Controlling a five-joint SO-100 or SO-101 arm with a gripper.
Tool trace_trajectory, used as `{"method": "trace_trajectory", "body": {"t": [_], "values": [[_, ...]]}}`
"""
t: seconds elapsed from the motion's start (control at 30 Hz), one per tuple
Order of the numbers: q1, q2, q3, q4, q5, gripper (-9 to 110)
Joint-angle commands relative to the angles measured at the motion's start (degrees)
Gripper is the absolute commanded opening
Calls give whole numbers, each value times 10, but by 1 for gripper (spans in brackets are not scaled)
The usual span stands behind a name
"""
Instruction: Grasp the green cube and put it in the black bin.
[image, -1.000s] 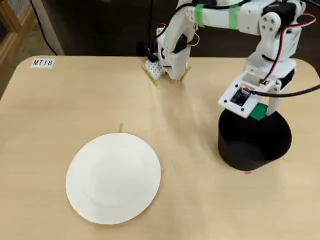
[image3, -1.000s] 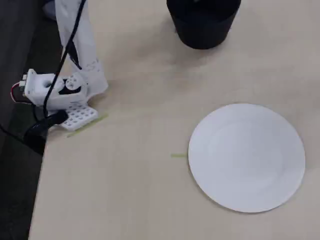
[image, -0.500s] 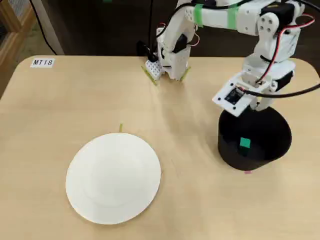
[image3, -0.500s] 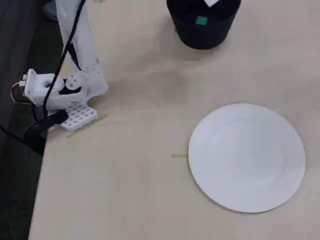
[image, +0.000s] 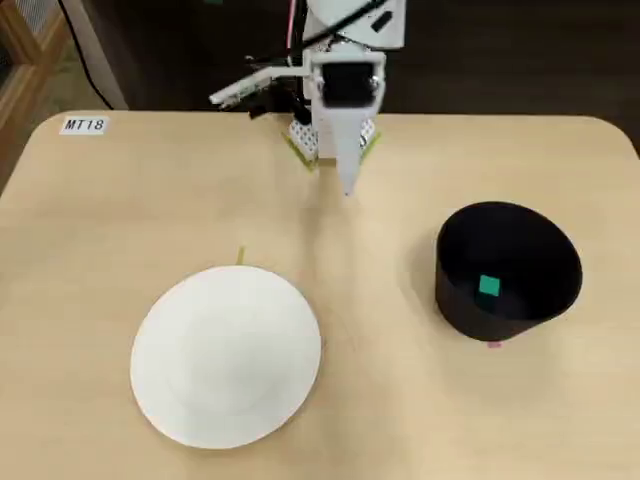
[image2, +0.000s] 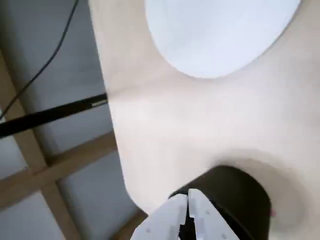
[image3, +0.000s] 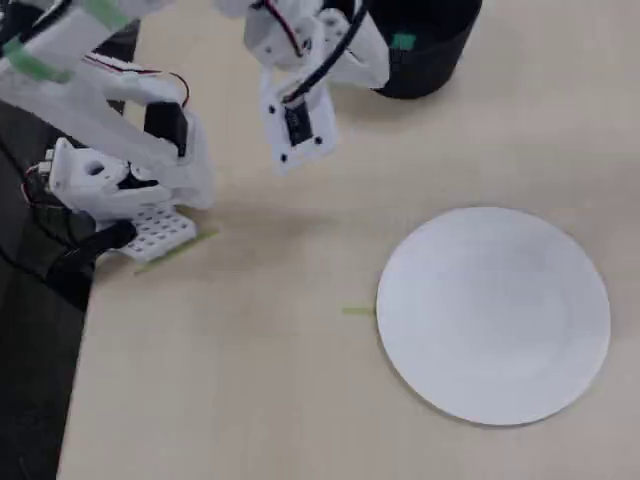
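The green cube (image: 488, 287) lies on the floor of the black bin (image: 452, 300) at the table's right in a fixed view; it also shows inside the bin (image3: 425, 75) in the other fixed view (image3: 403, 42). My gripper (image: 348, 186) is shut and empty, hanging above the table in front of the arm's base, well left of the bin. In the wrist view the two white fingertips (image2: 187, 198) are pressed together with the bin (image2: 245, 200) below them; the cube is hidden there.
A large white plate (image: 228, 355) lies at the front left of the table and shows in the wrist view (image2: 220, 30). A label "MT18" (image: 83, 125) is at the back left corner. The table edge (image2: 114, 150) drops to the floor.
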Motion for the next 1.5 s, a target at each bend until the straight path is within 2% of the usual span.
{"method": "trace_trajectory", "body": {"t": [0.0,0.3,0.67,1.47], "values": [[6,129,134,-33,8,0],[3,323,368,-78,4,0],[15,476,503,-74,-2,0],[20,476,620,-125,-54,0]]}}
